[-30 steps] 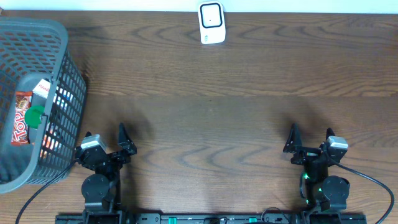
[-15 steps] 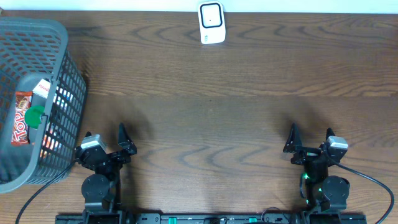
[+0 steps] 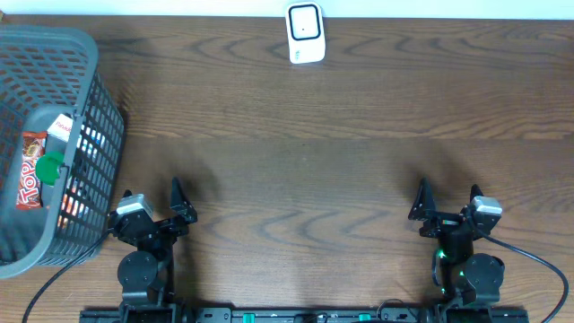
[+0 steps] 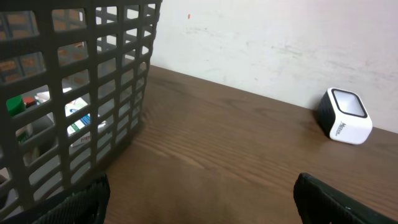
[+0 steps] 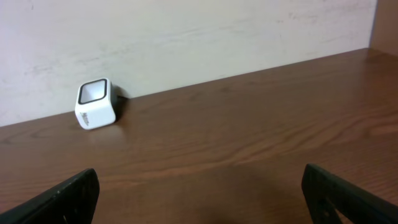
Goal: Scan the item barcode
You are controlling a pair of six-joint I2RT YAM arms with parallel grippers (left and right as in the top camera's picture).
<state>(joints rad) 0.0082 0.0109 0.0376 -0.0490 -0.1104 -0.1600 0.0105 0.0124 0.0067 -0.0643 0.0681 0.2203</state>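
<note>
Left hand (image 3: pixel 151 193): jaws spread wide, nothing between them. It sits well above the near edge of the worktop (image 3: pixel 287 152). In its wrist view only the two dark fingers (image 4: pixel 336 200) show at the bottom corners, with bare wood between.

Right hand (image 3: pixel 448 193): same posture, jaws as wide as they go, holding nothing, bare wood between the tips.

Grey mesh basket (image 3: pixel 100 117): immediately left of the left hand. Its near corner lies just left of the left arm's wrist, seen from above; can't tell if they touch. The mesh wall fills the left part of the left wrist view.

Items are all inside the basket, left of and ahead of the left hand, and well apart from the right hand:
- red wrapper (image 3: pixel 30 175) lettered "Top", lying flat
- green cap (image 3: pixel 49 168) just beside the red wrapper
- white pack (image 3: pixel 61 126) with red print, beyond the cap
- more packaging visible through the mesh, not identifiable

No barcode is readable on any of them.

Scanner (image 3: pixel 305 33): white box with a dark-rimmed window on top. It stands at the far edge of the worktop against the wall (image 5: pixel 186 31). It is ahead and to the right of the left hand, ahead and to the left of the right hand, and well apart from both and from the basket.
</note>
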